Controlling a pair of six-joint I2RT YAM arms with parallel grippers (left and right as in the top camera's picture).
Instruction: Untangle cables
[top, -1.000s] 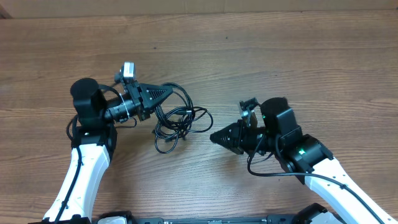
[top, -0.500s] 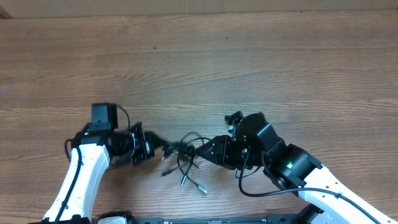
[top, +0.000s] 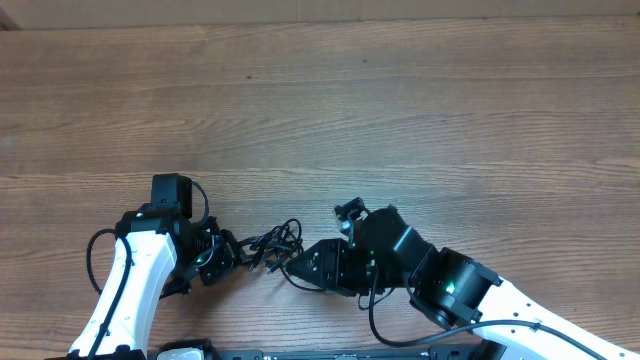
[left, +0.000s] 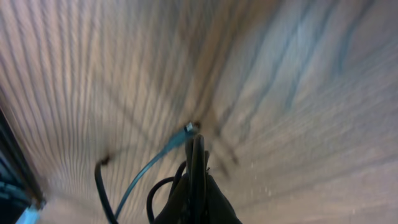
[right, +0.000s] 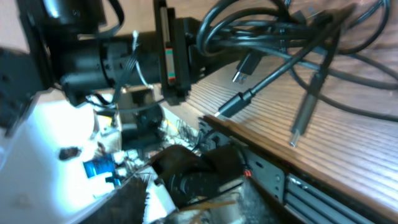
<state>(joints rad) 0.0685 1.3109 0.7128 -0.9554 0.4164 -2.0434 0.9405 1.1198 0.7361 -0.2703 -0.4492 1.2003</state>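
The cables (top: 272, 243) form a small black bunch on the wooden table near its front edge. My left gripper (top: 238, 252) is shut on the bunch's left side. In the left wrist view its dark fingers (left: 211, 196) are pressed together on a black cable (left: 155, 193), and a silver plug (left: 189, 127) sticks out beyond them. My right gripper (top: 294, 272) points left, its tip just right of and below the bunch. I cannot make out its jaws. In the right wrist view the cables (right: 280, 34) hang close in front, with loose plug ends (right: 239, 102).
The table's front edge (right: 261, 158) runs right beside both grippers, with a metal rail and floor clutter below it. My left arm's wrist (right: 112, 56) is close in front of the right wrist camera. Bare wood (top: 400, 110) stretches behind.
My left gripper has dragged the cables from mid-table toward the front edge, and the bunch has drawn tighter. My right gripper has followed, moving left and forward up to the bunch.
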